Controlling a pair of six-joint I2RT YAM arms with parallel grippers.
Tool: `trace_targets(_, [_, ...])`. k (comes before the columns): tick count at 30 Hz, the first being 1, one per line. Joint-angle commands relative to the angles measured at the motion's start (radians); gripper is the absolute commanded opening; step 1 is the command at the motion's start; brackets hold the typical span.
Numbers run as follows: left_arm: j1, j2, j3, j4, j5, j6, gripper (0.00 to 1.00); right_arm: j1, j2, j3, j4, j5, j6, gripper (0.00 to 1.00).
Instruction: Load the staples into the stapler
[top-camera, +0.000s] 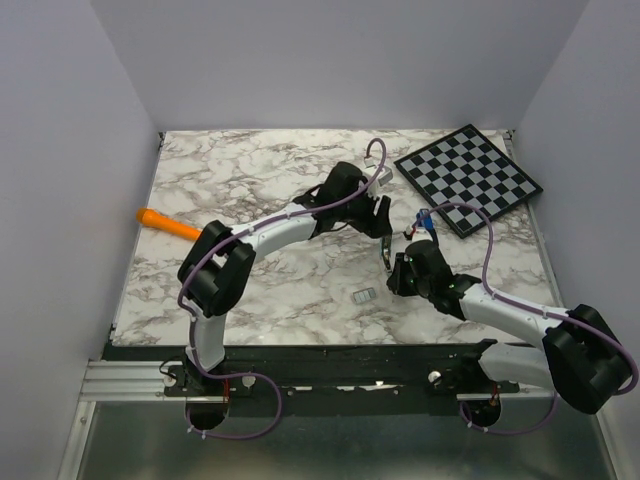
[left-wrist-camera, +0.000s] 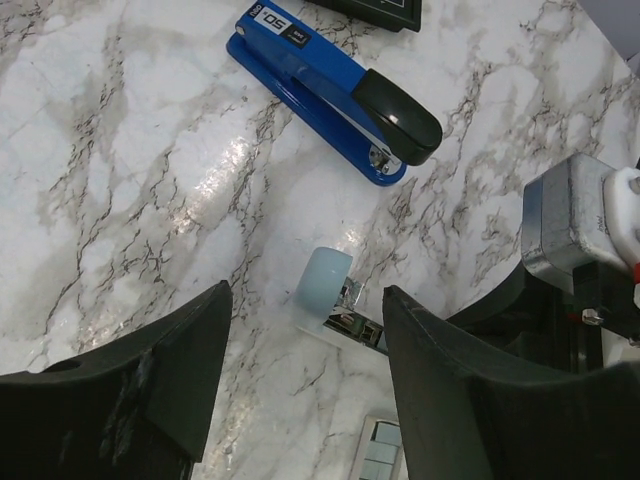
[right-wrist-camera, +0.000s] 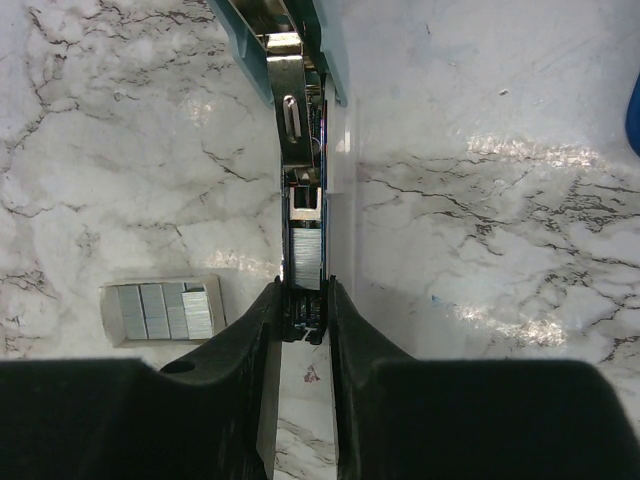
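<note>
White walls boxed in the marble table (top-camera: 250, 290), with a chessboard (top-camera: 468, 178) at the far right corner and an orange club-like object off to the left. Near the middle lay the stapler (right-wrist-camera: 292, 110), its light blue top swung back and the metal channel bare. A strip of staples (right-wrist-camera: 305, 255) sat in that channel, close to the near end, so I judged the main part of the job done.

The right pincer (right-wrist-camera: 303, 290) stood nearly together, its black fingers (right-wrist-camera: 262, 340) pressed to either side of the channel's near end, gripping the stapler as far as I could tell. The left pincer (left-wrist-camera: 305, 298) hung over the blue top with its fingers wide apart and nothing between them.

More staples remained in a small tray (right-wrist-camera: 160, 310) just beside the stapler, and a second stapler (left-wrist-camera: 330, 95), darker blue with a black tip, lay untouched farther off.

What was left, to my eye, was seating the strip fully and folding the top down shut.
</note>
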Motion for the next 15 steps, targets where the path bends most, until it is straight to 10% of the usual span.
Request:
trace_targets(1, [-0.003, 0.038, 0.036, -0.001, 0.056, -0.013, 0.68, 0.008, 0.012, 0.026, -0.003, 0.027, 0.002, 0.26])
trace_targets(15, [-0.003, 0.044, 0.012, 0.016, 0.097, 0.009, 0.47, 0.012, 0.032, 0.038, -0.006, 0.029, -0.011, 0.2])
